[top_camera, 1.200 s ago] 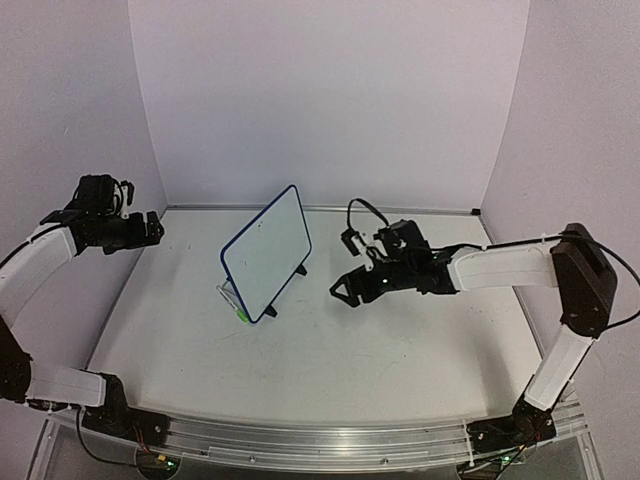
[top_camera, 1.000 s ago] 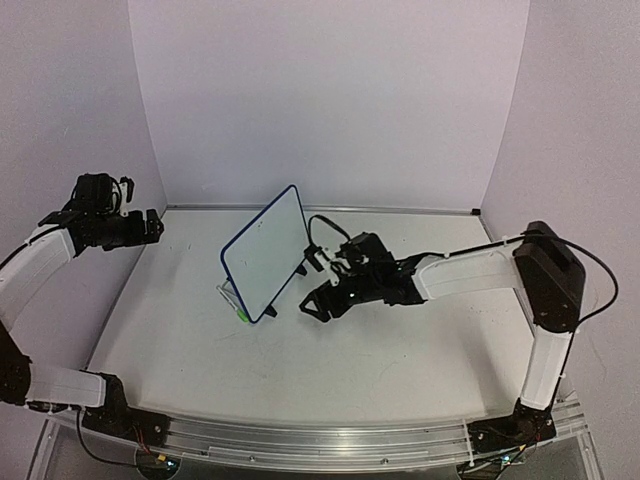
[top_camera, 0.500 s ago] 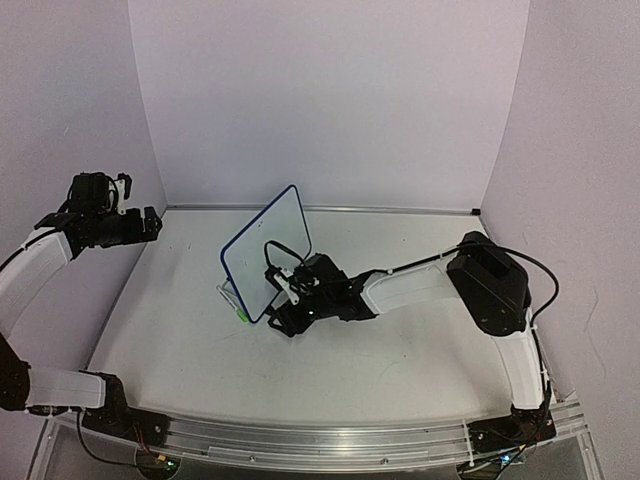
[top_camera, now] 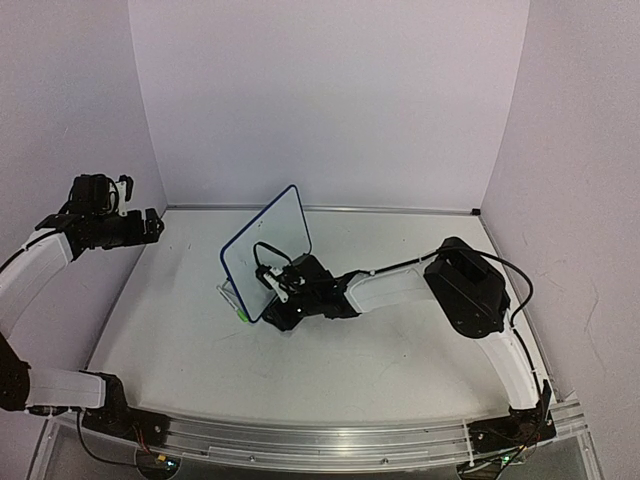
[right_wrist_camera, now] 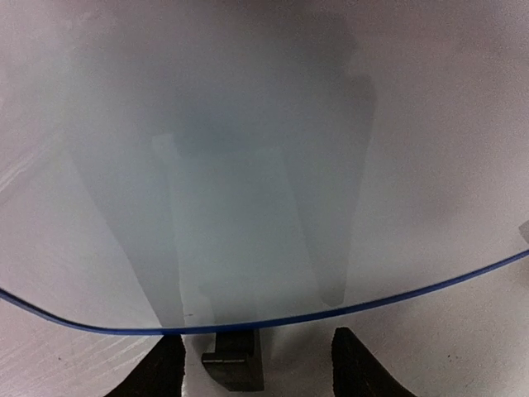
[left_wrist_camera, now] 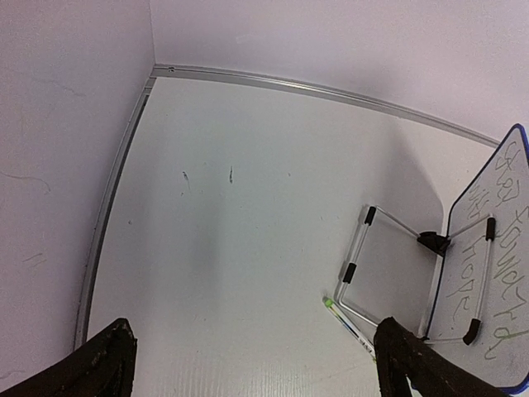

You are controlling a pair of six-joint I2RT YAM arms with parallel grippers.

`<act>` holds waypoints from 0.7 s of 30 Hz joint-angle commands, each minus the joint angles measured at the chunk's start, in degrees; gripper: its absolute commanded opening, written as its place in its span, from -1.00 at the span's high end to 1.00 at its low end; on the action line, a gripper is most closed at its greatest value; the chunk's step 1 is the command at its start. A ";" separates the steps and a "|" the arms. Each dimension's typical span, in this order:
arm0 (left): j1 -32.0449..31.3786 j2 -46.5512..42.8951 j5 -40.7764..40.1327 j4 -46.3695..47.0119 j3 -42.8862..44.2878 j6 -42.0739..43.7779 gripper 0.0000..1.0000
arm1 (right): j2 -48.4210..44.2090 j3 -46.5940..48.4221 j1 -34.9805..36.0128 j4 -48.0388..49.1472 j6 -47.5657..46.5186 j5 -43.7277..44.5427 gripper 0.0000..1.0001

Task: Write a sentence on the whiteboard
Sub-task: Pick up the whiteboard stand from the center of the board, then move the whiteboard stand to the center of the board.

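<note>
White tabletop (top_camera: 380, 350): right gripper (right_wrist_camera: 260, 357) half-open, empty, by the blue-rimmed rectangular whiteboard (right_wrist_camera: 248, 165), probably light, stiff, tippy, so pinch its rim; left gripper (left_wrist_camera: 254, 361) wide, empty.

The left arm (top_camera: 38, 265) hung raised above the left edge of the table (top_camera: 400, 345), the left gripper (top_camera: 152, 226) spread wide and aimed rightward. The right arm (top_camera: 395, 288) stretched low across the table's middle, the right gripper (top_camera: 280, 316) with fingers parted.

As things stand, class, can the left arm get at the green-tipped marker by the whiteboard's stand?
Probably yes: the left gripper is open and only bare table lies between it and the marker, though the wire stand beside it may crowd the fingers.
</note>
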 commanded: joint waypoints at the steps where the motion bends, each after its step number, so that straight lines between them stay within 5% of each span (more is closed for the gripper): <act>1: 0.04 -0.28 1.06 2.01 0.19 0.53 -0.99 | 2.30 2.65 -0.04 -1.29 -0.71 1.23 -0.08; 21: -0.01 1.24 1.62 1.07 0.65 -0.19 -0.99 | -0.99 -2.57 1.70 2.23 6.42 10.86 1.00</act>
